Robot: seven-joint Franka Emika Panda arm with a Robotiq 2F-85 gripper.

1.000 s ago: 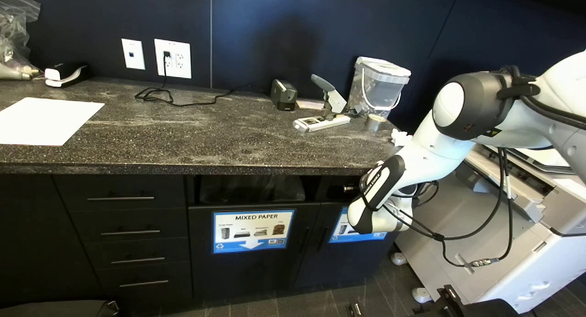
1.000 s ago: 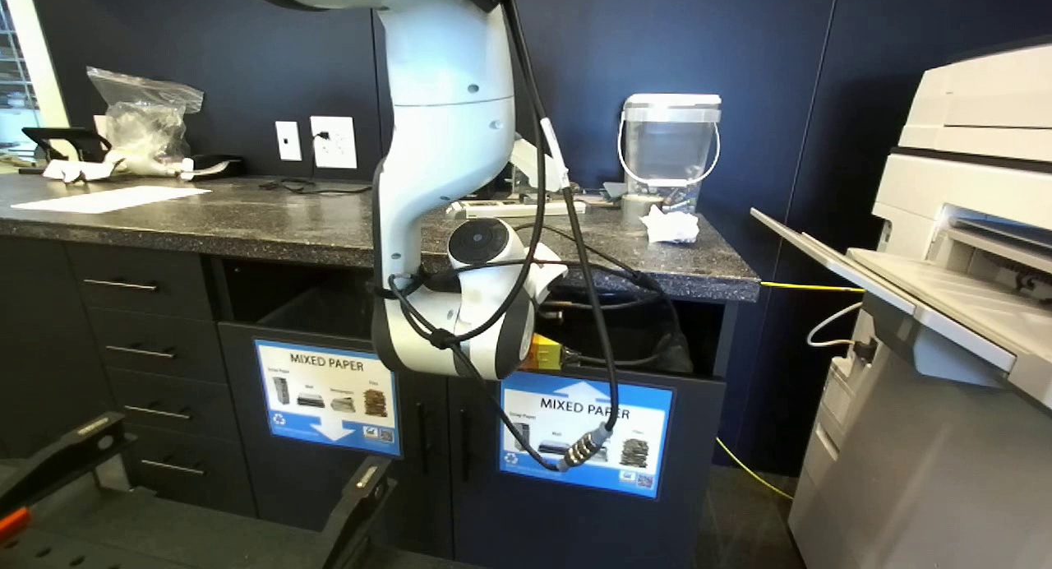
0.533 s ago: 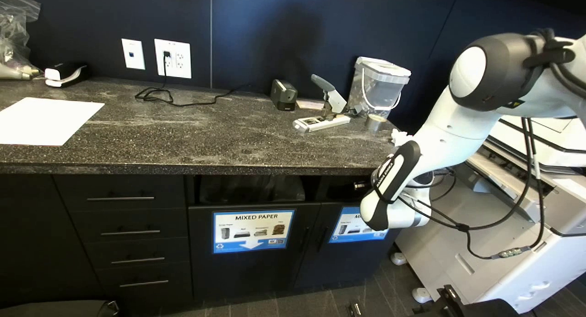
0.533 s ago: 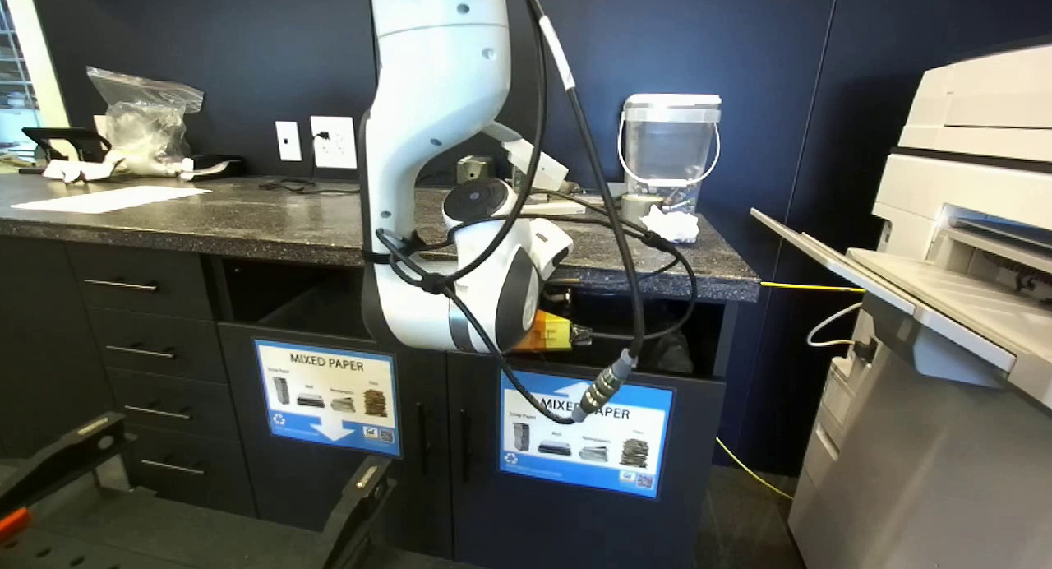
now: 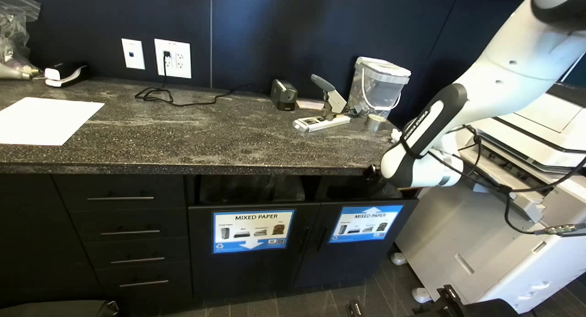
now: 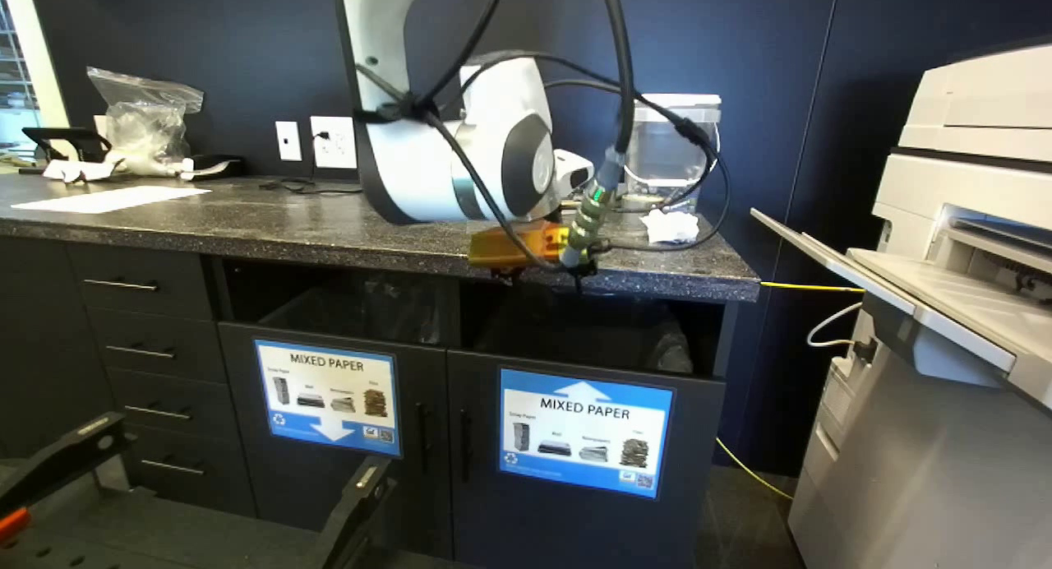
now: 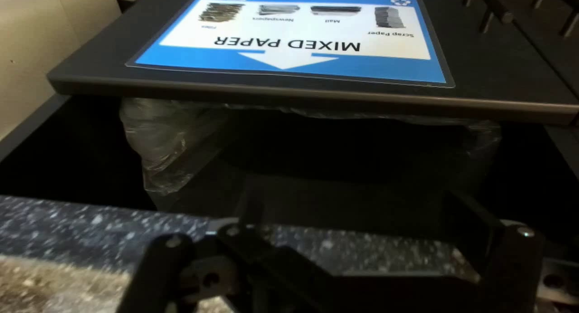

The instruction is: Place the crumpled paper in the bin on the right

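The crumpled white paper (image 6: 671, 226) lies on the right end of the counter; in an exterior view (image 5: 395, 135) the arm partly covers it. It is out of the wrist view. The bin on the right (image 6: 575, 326) is a dark slot with a bag liner, above a blue "MIXED PAPER" label (image 6: 585, 433). It also shows in an exterior view (image 5: 361, 192) and fills the wrist view (image 7: 312, 100). My gripper (image 7: 357, 209) is open with nothing between its fingers. It is at the counter's front edge, over the right bin's opening (image 6: 542, 279), to the left of the paper.
A like left bin slot (image 6: 370, 310) has its own label. A clear bucket (image 5: 377, 85), tape roll (image 5: 375, 122), stapler (image 5: 322, 122) and sharpener (image 5: 284, 95) stand on the counter. A printer (image 6: 945, 306) stands to the right. Cables (image 6: 485, 182) hang round the arm.
The arm has risen, and the gripper has come up from the right bin's opening to the counter's edge. The right bin and its label are now uncovered. The crumpled paper has not moved.
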